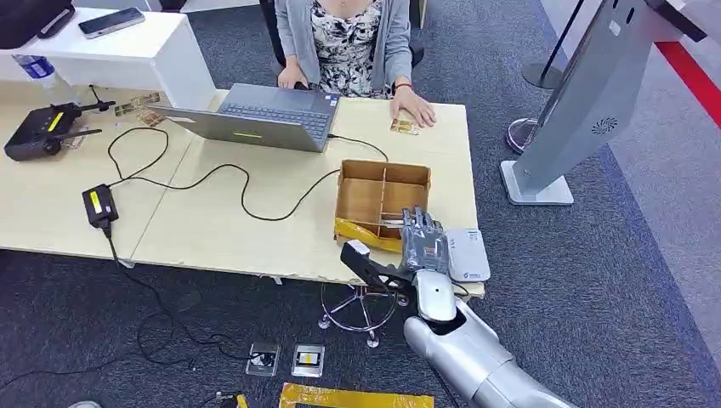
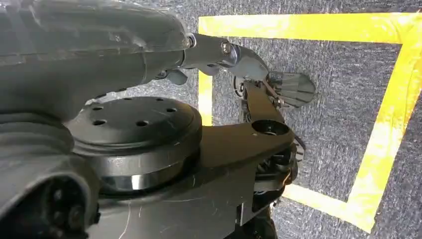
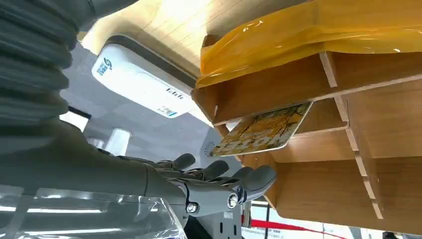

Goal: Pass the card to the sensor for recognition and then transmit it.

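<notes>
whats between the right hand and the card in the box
In the right wrist view nothing lies between them: the right hand has its fingertips just short of the card, which leans in the wooden box.

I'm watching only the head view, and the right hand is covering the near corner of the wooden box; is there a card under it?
Observer: Yes. The right wrist view shows a yellow printed card lying tilted in a compartment of the wooden box.
Operator: Thank you. Does the hand have hold of it yet?
Observer: No. The right hand holds nothing; its fingers are spread just short of the card, with a gap between them.
Operator: And which way does the card face?
Observer: Its printed side faces the hand.
</notes>
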